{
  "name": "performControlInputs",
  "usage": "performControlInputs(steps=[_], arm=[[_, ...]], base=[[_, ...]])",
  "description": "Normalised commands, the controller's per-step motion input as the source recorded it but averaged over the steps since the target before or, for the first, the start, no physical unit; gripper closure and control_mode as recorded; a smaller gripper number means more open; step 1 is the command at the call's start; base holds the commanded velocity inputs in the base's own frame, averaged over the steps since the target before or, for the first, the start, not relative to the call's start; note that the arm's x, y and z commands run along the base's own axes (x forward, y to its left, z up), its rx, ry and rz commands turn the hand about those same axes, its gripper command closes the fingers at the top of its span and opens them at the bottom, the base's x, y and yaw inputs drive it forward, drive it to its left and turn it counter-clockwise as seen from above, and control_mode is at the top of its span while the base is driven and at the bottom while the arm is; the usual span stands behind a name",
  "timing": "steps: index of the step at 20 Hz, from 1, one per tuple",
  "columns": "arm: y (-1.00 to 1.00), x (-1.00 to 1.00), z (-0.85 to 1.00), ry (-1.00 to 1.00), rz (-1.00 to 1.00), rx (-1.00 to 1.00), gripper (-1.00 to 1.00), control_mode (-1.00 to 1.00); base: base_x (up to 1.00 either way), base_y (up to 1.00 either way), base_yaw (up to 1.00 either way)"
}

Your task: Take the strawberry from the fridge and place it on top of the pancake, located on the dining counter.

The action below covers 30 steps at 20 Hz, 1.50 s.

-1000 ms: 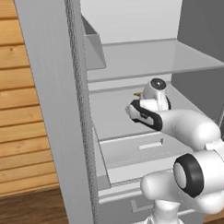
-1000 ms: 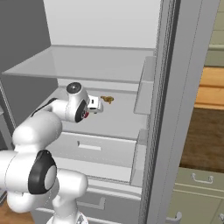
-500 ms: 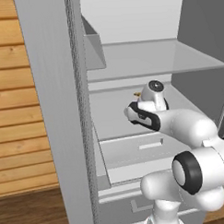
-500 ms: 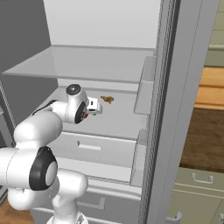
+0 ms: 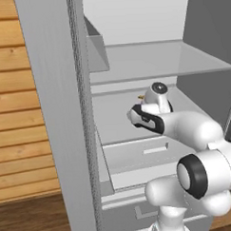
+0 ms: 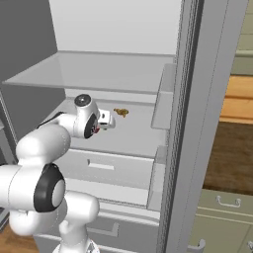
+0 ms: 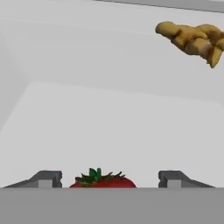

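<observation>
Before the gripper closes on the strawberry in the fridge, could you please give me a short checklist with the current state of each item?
1. Strawberry lies between the gripper fingertips in the hand view: ok.
2. Jaws stand apart on either side of the fruit, with a gap visible on both sides: ok.
3. Fingers actually touch the strawberry: not ok, nothing is gripped yet.
4. The yellowish-brown scrap lies well beyond the fingertips on the fridge shelf, away from the grasp: ok.
5. Fridge door is open and the arm reaches in over the shelf: ok.
6. Fingertips reach deep enough around the fruit: cannot tell, its lower part is cut off from view.
</observation>
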Motion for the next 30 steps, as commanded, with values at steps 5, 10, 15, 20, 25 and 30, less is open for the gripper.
performControlInputs(steps=[5,10,15,20,25,30], arm=[[0.01,-0.06,-0.24,0.01,0.00,0.00,1.00,-1.00],[0.00,-0.36,-0.14,0.00,-0.05,0.00,1.00,-1.00],[0.02,-0.67,0.01,0.00,-0.12,0.00,1.00,-1.00],[0.00,-0.81,0.42,0.00,-0.10,0.06,1.00,-1.00],[0.00,-0.69,0.78,0.05,-0.04,0.16,1.00,-1.00],[0.00,-0.81,0.48,0.14,-0.03,0.03,1.00,-1.00]], base=[[0.00,0.00,0.00],[0.00,0.00,0.00],[0.00,0.00,0.00],[0.00,0.00,0.00],[0.00,0.00,0.00],[0.00,0.00,0.00]])
